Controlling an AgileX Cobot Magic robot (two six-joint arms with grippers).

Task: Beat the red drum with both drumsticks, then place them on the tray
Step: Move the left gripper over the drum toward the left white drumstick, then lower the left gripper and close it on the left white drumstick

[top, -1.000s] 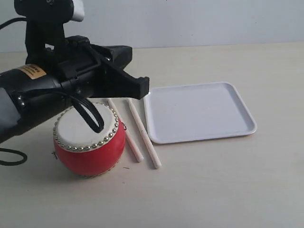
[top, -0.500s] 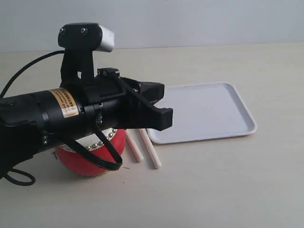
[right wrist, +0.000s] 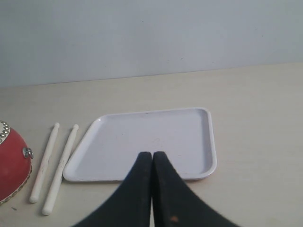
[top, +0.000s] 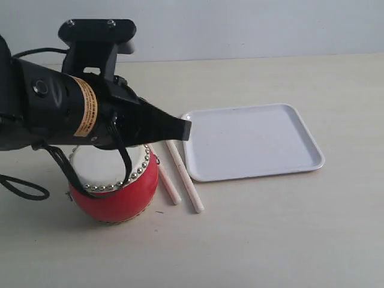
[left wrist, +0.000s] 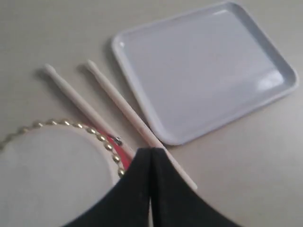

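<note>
Showing 2 drumsticks (right wrist: 60,169) whole: right wrist.

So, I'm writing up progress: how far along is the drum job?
Nothing looks done: both drumsticks lie on the table between the red drum and the tray, neither gripped. In hand: the left gripper, fingers shut, hovers above them at the drum's edge. Left: grasping, beating, placing on the tray.

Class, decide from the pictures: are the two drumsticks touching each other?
Apart. The right wrist view shows a strip of table between the drum-side drumstick and the tray-side drumstick.
</note>
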